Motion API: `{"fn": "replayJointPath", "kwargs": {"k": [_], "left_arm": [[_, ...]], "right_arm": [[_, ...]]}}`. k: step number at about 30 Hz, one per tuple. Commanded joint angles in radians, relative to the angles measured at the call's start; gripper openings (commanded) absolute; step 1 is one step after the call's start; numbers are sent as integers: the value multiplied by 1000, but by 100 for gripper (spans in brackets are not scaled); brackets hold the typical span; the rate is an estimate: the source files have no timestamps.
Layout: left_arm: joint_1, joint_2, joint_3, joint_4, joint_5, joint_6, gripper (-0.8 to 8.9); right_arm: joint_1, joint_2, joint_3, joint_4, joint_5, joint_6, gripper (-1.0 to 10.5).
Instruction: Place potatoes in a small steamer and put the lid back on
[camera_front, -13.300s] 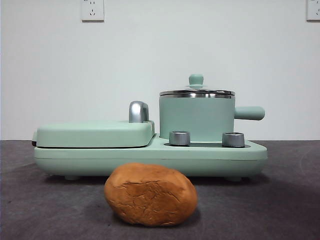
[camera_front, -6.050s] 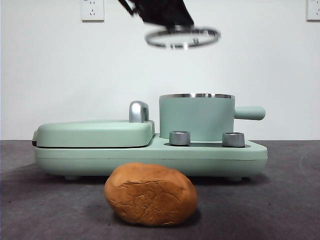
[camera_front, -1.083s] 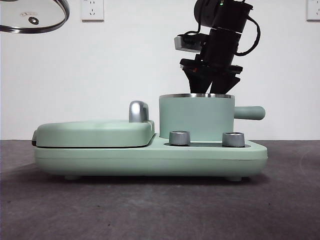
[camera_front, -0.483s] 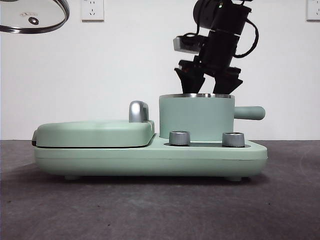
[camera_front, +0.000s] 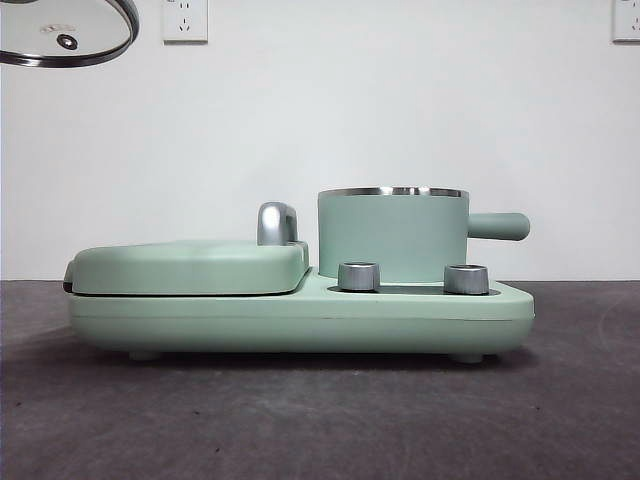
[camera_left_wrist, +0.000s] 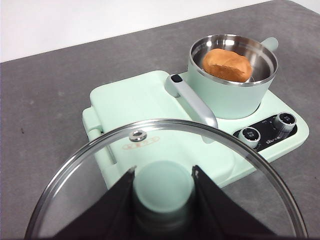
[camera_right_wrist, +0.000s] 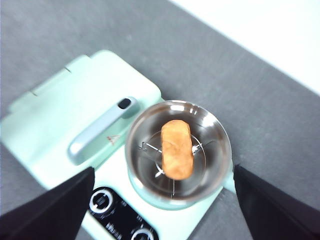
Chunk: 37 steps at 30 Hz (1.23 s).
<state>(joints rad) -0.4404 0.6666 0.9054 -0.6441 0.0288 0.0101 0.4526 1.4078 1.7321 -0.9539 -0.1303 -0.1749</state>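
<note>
My left gripper clamps the glass lid by its knob, rigid, breakable, rim-heavy; right gripper spread wide above the potato in the small steamer.

The pot has a matt mint-green outer wall, a polished steel rim and a shiny steel inside. The potato looks rough and dull orange-brown. The lid is clear glossy glass with a steel rim and a smooth green knob. The griddle handle is brushed metal. The table is matt grey.
</note>
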Motion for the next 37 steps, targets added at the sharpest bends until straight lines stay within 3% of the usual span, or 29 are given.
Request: {"fn": "replayJointPath", "kwargs": {"k": [1,16,20,29,37], "left_arm": [[-2,0,14,32,0,-3,14],[-6,14,14,68,30,-3,14],[-7,61,15,142,93,-3,14],[-48,256,27,401,154,20,14],[-119,510,142,563,154,110,14]], "right_arm": [[6,-76,-61,5,11,23,402],[6,-653,-671,144,35,149,388],[6,-795,-794,151,79,173,381],[6,-1024,-915,147,108,197,325],[6,-1065,-915,108,113,201,325]]}}
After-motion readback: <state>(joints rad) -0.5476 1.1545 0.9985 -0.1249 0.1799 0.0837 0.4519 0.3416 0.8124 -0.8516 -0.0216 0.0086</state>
